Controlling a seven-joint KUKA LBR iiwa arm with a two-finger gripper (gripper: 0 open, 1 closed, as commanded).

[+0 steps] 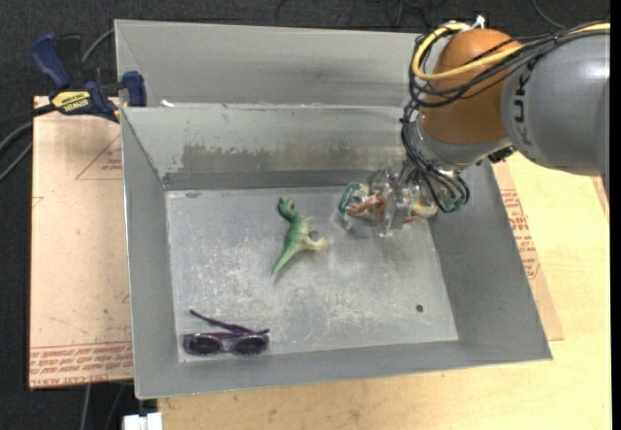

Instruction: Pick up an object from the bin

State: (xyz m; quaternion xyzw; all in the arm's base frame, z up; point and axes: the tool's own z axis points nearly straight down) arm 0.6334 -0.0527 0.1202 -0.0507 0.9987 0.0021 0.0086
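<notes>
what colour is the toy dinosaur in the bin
The toy dinosaur is green, seen in the camera view.

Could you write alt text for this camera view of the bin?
A robot's gripper is low inside a grey metal bin, beside a small shiny multicoloured item near the back wall. A green toy dinosaur lies mid-floor; purple plastic sunglasses lie in the near left corner.

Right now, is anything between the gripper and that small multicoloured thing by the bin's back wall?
Nothing visible. The gripper is right at the small multicoloured thing. The green toy dinosaur lies apart to its left, the purple sunglasses in the near left corner.
</notes>
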